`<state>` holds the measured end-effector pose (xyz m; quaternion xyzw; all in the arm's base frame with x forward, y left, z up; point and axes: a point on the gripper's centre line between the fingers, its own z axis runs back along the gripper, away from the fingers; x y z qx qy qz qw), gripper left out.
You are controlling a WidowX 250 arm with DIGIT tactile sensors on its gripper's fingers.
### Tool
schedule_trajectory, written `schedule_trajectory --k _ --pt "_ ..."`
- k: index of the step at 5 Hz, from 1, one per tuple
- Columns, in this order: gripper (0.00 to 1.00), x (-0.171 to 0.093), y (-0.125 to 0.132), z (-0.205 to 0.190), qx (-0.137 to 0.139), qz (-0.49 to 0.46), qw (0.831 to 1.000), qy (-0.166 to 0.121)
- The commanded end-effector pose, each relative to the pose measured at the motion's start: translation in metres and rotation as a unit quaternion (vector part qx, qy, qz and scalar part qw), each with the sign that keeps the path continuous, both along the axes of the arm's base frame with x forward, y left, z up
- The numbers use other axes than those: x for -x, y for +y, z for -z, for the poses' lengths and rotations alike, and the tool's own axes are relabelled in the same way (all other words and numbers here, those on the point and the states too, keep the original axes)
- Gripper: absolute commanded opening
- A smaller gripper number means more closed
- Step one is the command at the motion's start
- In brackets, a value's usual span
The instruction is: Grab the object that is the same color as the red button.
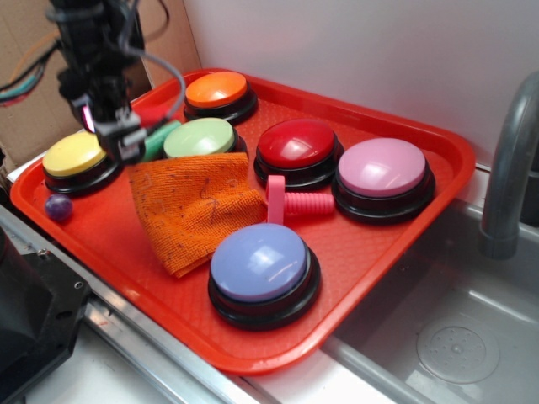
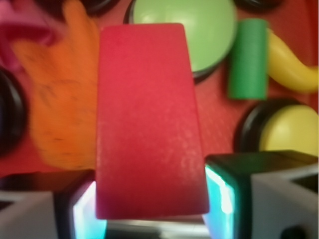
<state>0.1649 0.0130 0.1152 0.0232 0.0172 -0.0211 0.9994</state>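
Gripping the red block (image 2: 149,124) between closed fingers, the claw (image 2: 149,199) hangs above the tray (image 1: 404,244).

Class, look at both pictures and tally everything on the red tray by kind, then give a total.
Dome buttons: 6
Orange cloth: 1
Pink bolt toy: 1
Purple ball: 1
Green cylinder: 1
Yellow banana-shaped toy: 1
Red block, held in the claw: 1
Total: 12
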Motion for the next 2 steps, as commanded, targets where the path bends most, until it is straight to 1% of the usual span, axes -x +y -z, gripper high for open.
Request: schedule_trajectory --k 1,2 --pt "0.00 -0.0052 -0.0162 -0.0527 -0.022 -0.070 0.997 -0.040" --pt "0.00 -0.0014 -0.0137 -0.0470 -0.013 -0.108 0.994 -0.033"
